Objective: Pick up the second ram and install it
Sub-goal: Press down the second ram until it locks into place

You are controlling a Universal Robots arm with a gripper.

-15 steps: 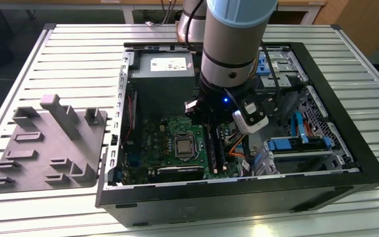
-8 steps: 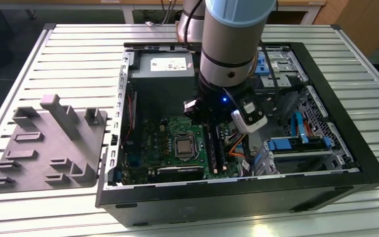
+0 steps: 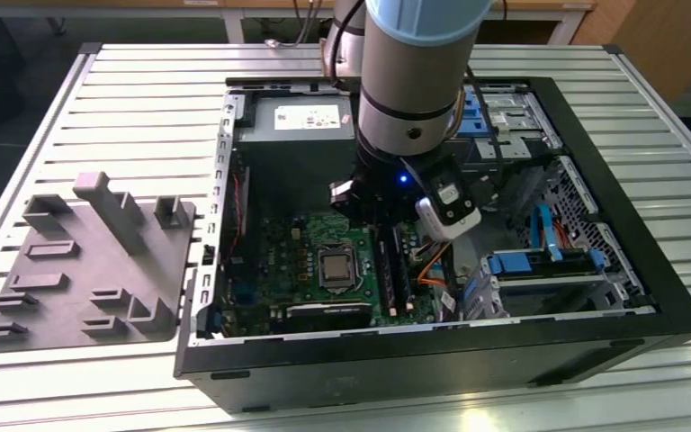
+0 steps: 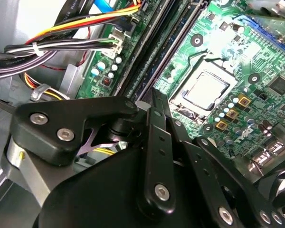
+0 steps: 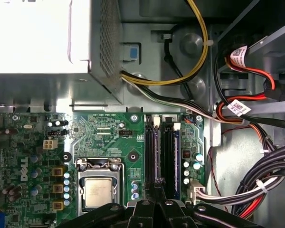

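In the exterior view, the arm stands inside the open computer case (image 3: 633,270) on the slatted surface (image 3: 141,99), with the gripper (image 3: 384,225) low over the motherboard (image 3: 309,261) at the memory slots (image 3: 391,265); the grey holder tray (image 3: 82,261) lies outside the case on the exterior view's left, with no stick visible in it. In the second wrist view, the gripper (image 4: 154,102) has its fingers (image 4: 157,142) drawn close together directly above the long black slots (image 4: 156,47), but whether they clamp the second ram cannot be told, since the linkage hides the tips. In the first wrist view, a dark stick, judged to be the second ram (image 5: 175,152), sits upright in the slot nearer the processor (image 5: 98,191), with the gripper (image 5: 157,183) at its near end. Risks as judged: uneven pressing could leave one end unseated; slight misalignment could strain the slot latches; the loose cable bundle (image 5: 256,185) just beside the slots could snag the arm.
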